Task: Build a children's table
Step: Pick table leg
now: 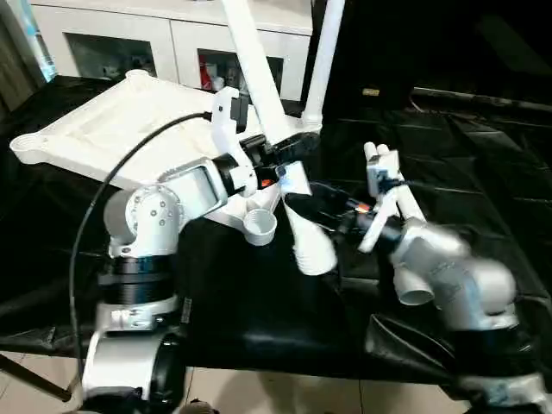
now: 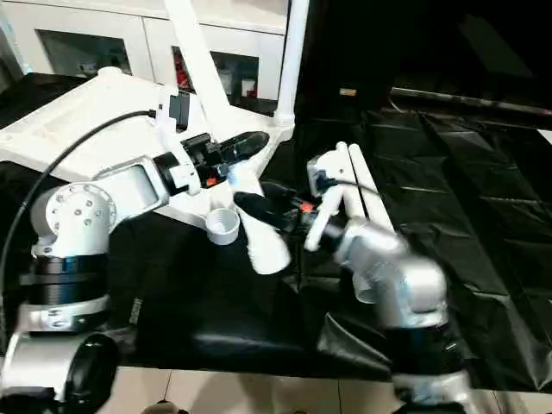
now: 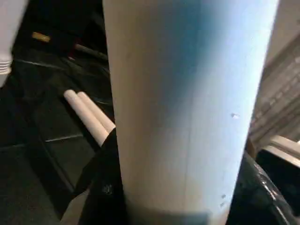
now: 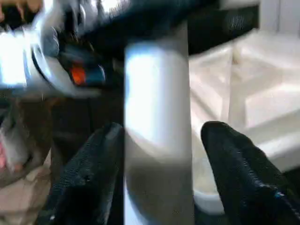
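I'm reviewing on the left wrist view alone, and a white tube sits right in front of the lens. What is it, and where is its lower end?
Observer: It's a table leg, gripped by the left tool. Its lower end hangs beside the empty near-corner socket, on the robot's right, not in it.
Operator: Is the right tool involved?
Observer: Yes, the right tool is at the same leg, below the left one.
Operator: Any leg fitted yet?
Observer: One standing leg is upright at the far corner of the upturned table top.
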{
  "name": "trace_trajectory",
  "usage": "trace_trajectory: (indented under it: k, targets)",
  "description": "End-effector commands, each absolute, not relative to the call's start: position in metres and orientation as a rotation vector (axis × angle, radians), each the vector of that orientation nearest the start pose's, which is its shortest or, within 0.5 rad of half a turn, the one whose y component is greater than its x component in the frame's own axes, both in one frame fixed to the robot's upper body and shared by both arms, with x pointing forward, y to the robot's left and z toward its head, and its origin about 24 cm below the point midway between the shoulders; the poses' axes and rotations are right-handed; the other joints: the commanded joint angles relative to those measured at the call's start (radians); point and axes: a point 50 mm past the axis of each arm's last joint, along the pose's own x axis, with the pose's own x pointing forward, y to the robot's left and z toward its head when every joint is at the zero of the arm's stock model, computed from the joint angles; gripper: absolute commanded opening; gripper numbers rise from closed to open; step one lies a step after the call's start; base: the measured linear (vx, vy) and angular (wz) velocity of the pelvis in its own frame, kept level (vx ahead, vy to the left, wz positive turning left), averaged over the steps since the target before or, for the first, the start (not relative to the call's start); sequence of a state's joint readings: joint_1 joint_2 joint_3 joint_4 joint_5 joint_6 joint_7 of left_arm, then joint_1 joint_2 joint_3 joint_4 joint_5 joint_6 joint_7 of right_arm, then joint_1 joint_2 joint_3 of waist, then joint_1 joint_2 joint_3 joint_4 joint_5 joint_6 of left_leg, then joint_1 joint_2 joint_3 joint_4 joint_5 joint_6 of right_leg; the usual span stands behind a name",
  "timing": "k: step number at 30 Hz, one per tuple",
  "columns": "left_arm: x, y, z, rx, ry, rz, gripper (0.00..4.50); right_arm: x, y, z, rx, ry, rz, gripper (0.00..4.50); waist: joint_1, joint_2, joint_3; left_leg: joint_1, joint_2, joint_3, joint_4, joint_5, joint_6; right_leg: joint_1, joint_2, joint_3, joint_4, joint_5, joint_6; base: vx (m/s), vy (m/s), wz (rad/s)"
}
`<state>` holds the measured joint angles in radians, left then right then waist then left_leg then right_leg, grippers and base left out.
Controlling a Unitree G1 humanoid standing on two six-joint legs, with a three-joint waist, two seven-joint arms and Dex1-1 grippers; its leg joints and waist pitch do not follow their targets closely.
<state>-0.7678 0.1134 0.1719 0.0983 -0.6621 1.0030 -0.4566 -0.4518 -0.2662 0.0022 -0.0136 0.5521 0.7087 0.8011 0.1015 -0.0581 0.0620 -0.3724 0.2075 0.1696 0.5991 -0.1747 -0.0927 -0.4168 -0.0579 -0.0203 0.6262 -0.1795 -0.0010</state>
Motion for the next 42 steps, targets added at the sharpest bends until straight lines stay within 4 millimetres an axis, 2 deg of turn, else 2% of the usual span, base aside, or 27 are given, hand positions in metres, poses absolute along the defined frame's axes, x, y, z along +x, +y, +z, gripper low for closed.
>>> trace_trajectory:
  k: [1,3,4,5,7,14,16,21,33,35,42]
  targets:
    - [0.332,0.079,0.198,-0.438,0.204,-1.006,1.86,0.299,-0.117,0.124,0.281,0.264,1.120,3.03,0.000,-0.007,-0.071,0.006,0.003,0.006,-0.065,-0.134,-0.003,0.059,-0.049,0.024,-0.076,-0.186,-0.139,0.000,0.000,0.00]
    - [0.330,0.078,0.200,-0.414,0.197,-1.045,1.86,0.297,-0.118,0.122,0.266,0.321,1.155,3.07,0.002,-0.003,-0.071,0.007,0.005,0.005,-0.064,-0.128,-0.001,0.059,-0.051,0.025,-0.075,-0.185,-0.145,0.000,0.000,0.00]
    - [0.328,0.076,0.201,-0.399,0.192,-1.069,1.86,0.296,-0.118,0.121,0.242,0.350,1.178,3.07,0.002,-0.004,-0.072,0.007,0.005,0.006,-0.063,-0.125,-0.002,0.060,-0.052,0.025,-0.074,-0.179,-0.148,0.000,0.000,0.00]
    - [0.326,0.075,0.202,-0.386,0.189,-1.092,1.86,0.295,-0.119,0.120,0.233,0.374,1.199,3.07,0.002,-0.013,-0.071,0.005,0.005,0.006,-0.063,-0.118,0.002,0.062,-0.051,0.024,-0.073,-0.177,-0.149,0.000,0.000,0.00]
    - [0.323,0.072,0.204,-0.362,0.184,-1.135,1.86,0.294,-0.118,0.120,0.230,0.400,1.227,3.09,0.004,-0.010,-0.071,0.005,0.006,0.007,-0.062,-0.113,0.003,0.061,-0.053,0.026,-0.072,-0.177,-0.152,0.000,0.000,0.00]
    - [0.314,0.067,0.201,-0.274,0.188,-1.238,1.86,0.290,-0.115,0.123,0.255,0.446,1.291,3.09,0.002,-0.018,-0.069,0.006,0.008,0.007,-0.063,-0.118,-0.006,0.059,-0.054,0.025,-0.072,-0.194,-0.158,0.000,0.000,0.00]
    - [0.313,0.067,0.200,-0.268,0.191,-1.243,1.85,0.290,-0.116,0.124,0.254,0.451,1.300,3.09,0.003,-0.016,-0.069,0.007,0.009,0.007,-0.063,-0.113,-0.009,0.059,-0.055,0.025,-0.070,-0.186,-0.157,0.000,0.000,0.00]
    - [0.313,0.069,0.196,-0.233,0.196,-1.249,1.85,0.286,-0.119,0.125,0.241,0.481,1.345,3.09,0.005,-0.019,-0.070,0.007,0.008,0.007,-0.062,-0.111,-0.010,0.061,-0.054,0.026,-0.070,-0.191,-0.149,0.000,0.000,0.00]
    - [0.312,0.069,0.197,-0.215,0.192,-1.279,1.85,0.285,-0.117,0.121,0.213,0.502,1.353,3.09,0.008,-0.020,-0.071,0.008,0.008,0.008,-0.060,-0.103,-0.013,0.060,-0.054,0.025,-0.066,-0.174,-0.162,0.000,0.000,0.00]
    - [0.312,0.069,0.197,-0.214,0.192,-1.282,1.85,0.285,-0.117,0.121,0.211,0.503,1.352,2.79,0.010,-0.020,-0.071,0.008,0.008,0.008,-0.060,-0.103,-0.013,0.060,-0.055,0.025,-0.067,-0.177,-0.160,0.000,0.000,0.00]
    - [0.312,0.068,0.200,-0.241,0.177,-1.291,1.85,0.285,-0.115,0.117,0.207,0.511,1.347,2.24,0.011,-0.022,-0.072,0.007,0.008,0.008,-0.060,-0.099,-0.014,0.061,-0.055,0.025,-0.065,-0.167,-0.163,0.000,0.000,0.00]
